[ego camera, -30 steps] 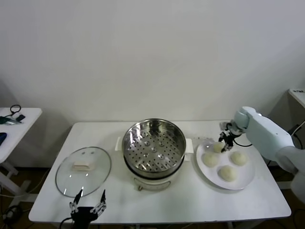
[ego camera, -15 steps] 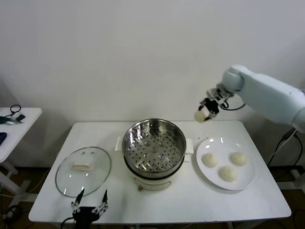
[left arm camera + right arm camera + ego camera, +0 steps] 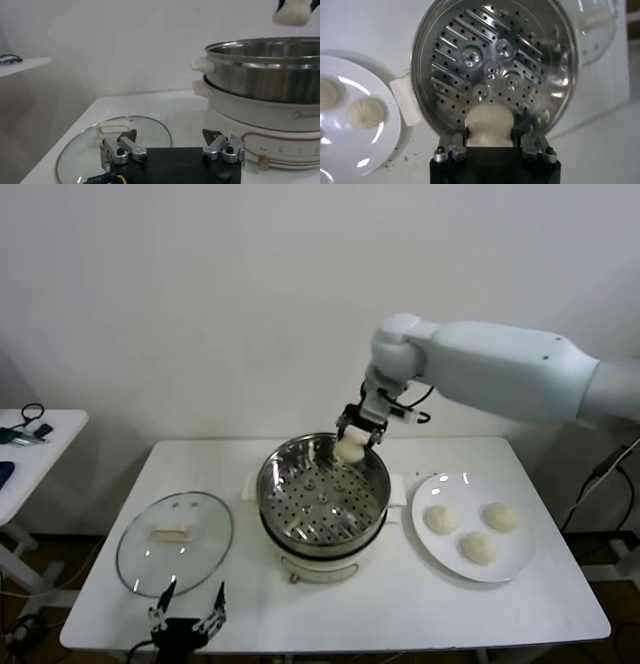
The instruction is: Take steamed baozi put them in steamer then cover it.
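Steel steamer (image 3: 323,494) sits right under right gripper (image 3: 352,439), bun (image 3: 349,449) clamped above back rim; left gripper (image 3: 186,616) parked, jaws spread, near lid (image 3: 174,541).

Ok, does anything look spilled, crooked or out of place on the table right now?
Nothing stands out. The steamer sits upright and empty, the cover lies flat on the table beside it, and three baozi rest on the plate. The right gripper holds the fourth baozi above the steamer. The left gripper waits open near the cover.
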Tool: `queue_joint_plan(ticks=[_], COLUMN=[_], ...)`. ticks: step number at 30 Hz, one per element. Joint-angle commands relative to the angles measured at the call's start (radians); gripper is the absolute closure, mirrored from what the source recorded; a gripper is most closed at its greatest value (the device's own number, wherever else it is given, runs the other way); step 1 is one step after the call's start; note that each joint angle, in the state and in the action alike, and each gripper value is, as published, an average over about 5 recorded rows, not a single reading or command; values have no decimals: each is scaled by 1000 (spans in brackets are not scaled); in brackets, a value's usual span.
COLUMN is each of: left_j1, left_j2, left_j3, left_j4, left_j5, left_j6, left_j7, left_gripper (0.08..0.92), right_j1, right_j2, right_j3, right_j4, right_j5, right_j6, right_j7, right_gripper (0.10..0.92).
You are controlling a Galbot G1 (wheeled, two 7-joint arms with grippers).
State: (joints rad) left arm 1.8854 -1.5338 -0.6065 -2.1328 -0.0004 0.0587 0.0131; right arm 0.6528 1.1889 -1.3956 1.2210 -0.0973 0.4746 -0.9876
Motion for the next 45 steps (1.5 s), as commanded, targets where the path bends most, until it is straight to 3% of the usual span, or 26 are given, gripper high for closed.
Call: queue_joint_plan(ticks=[1,11,17,20,24,28,31,37,45], left_j1=[4,11,10,10,10,11,11,7,-4], left_j2=[-2,-6,-6,-8,-11,-12,-12,-5,-3], left_j3=[2,1,0,0,5,15,20,20,14], left_j4=[2,-1,-3,-1,-1,-2,-1,4,7], left_j5=[6,6,8,11,20,30,32,27,17], left_j6=[-8,-19,-21,-24,-25,-25,-25,-25,-24], left_j7=[-3,-10,-12,-14,-15,-14,-14,-14,-13], left_gripper=[177,177,177,177,177,177,177,177,177], right_j1=[-181,-226,-201,-140,51,258,341,290,-29], right_j2=[143,200,195,151,37,-120,-240,-468,-573], right_j3=[65,85,87,85,1,-182,-292,-405,-238], right_j4=[-180,-269,-262,-199,-96,-42,-4,99,156], right_j5=[-249,-273,-215,-106,181,563,714,700,582], right_j6=[134,157,161,136,89,-76,-288,-606,-764], right_j7=[86,95,98,56,-49,-153,-173,-82,16], right_gripper=[440,428,290,227,204,203,202,203,203])
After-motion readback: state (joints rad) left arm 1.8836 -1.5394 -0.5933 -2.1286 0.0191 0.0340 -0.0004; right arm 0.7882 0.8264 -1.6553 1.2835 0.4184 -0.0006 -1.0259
